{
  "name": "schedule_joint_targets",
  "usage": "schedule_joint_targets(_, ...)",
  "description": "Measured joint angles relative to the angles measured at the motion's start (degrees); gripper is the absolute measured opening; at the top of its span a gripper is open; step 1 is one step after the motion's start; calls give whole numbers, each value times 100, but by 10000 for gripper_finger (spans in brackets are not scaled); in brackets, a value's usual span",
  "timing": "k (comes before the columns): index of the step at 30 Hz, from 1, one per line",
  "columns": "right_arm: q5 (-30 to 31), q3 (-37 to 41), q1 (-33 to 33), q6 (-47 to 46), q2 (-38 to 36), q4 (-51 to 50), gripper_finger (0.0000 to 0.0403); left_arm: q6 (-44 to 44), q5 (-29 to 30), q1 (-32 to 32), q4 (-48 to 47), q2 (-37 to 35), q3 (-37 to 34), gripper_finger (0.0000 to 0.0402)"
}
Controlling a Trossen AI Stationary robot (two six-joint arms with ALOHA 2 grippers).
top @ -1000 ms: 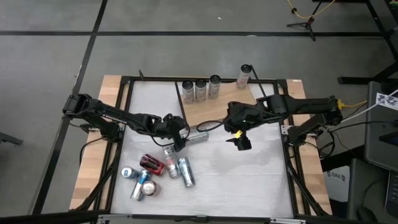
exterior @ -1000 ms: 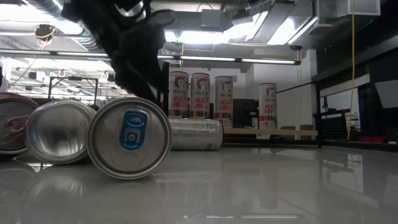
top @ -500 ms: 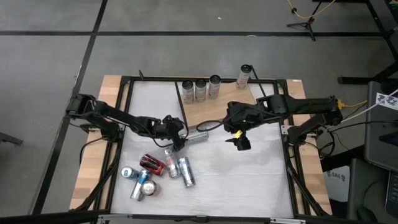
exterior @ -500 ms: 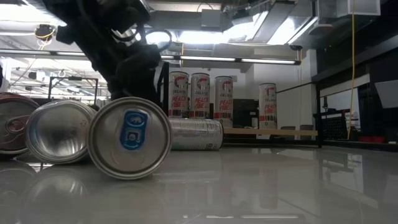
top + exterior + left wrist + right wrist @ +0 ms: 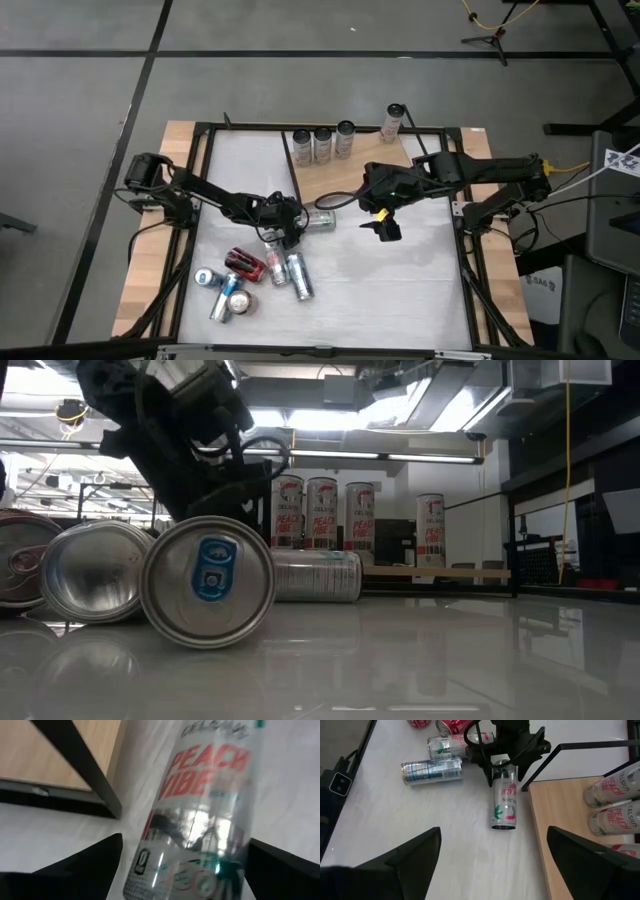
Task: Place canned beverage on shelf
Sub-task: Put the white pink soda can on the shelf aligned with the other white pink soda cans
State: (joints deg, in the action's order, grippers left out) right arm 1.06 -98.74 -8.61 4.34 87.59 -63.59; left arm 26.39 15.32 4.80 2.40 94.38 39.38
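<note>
A silver "Peach Vibe" can [image 5: 322, 220] lies on its side on the white tabletop, just off the near-left corner of the shelf [image 5: 350, 178], a light-brown board with a black wire frame. My left gripper [image 5: 297, 225] is open, low over the table. Its two fingers stand on either side of the can's end, as the left wrist view [image 5: 200, 820] and the right wrist view [image 5: 505, 802] show. My right gripper [image 5: 385, 226] is open and empty over the table, to the right of the can. Several cans [image 5: 322, 144] stand upright along the shelf's far edge.
Several more cans [image 5: 250, 275] lie in a heap on the tabletop near the front left and fill the low view's left side [image 5: 208, 595]. The shelf's black wire frame [image 5: 85, 770] runs close beside the lying can. White tabletop lies open at the front right [image 5: 400, 290].
My left gripper has come down to the lying can, so that its open fingers now stand around the can's end. My right arm has kept still.
</note>
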Motion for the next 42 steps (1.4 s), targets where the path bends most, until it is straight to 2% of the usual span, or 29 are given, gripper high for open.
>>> schedule_joint_targets(8,2,0,-1,-2,0,3,358,-4,1,-2,28,23,0,352)
schedule_joint_targets(23,2,0,1,-167,2,4,358,3,-552,1,132,23,0,238)
schedule_joint_targets(32,0,2,-1,-278,2,-57,358,162,-747,133,212,-6,0,240)
schedule_joint_targets(42,2,0,1,-965,2,-85,358,-100,-67,366,239,-106,529,240)
